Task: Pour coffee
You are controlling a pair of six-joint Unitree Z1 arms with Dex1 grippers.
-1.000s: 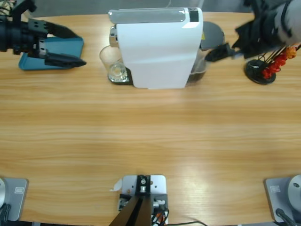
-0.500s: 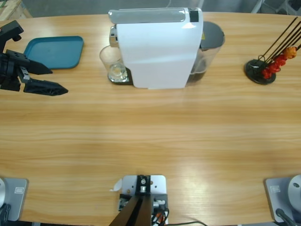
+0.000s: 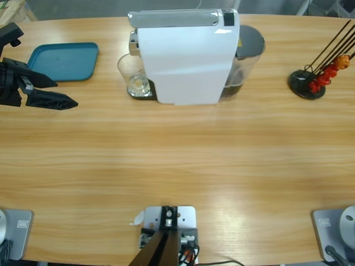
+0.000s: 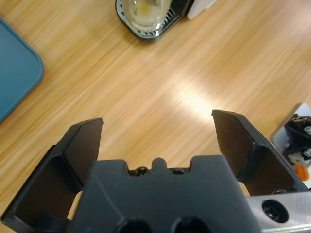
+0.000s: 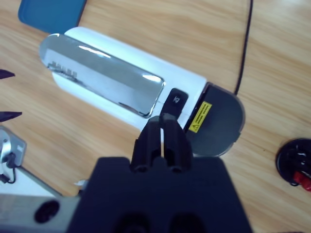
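No coffee in the clear round tumbler [image 3: 131, 75]; left gripper [image 3: 51, 91] wide, right gripper [image 5: 162, 141] closed, empty.

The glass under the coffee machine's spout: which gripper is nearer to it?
Left. The left gripper hovers over the table beside the teal tray, level with the glass. The right gripper hangs above the coffee machine, out of the high view.

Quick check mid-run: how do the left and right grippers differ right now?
The left gripper has its jaws spread wide over bare table, short of the glass; the right gripper has its jaws pressed together. The left shows in the high view at the table's edge; the right does not, looking down on the coffee machine. Both hold nothing.
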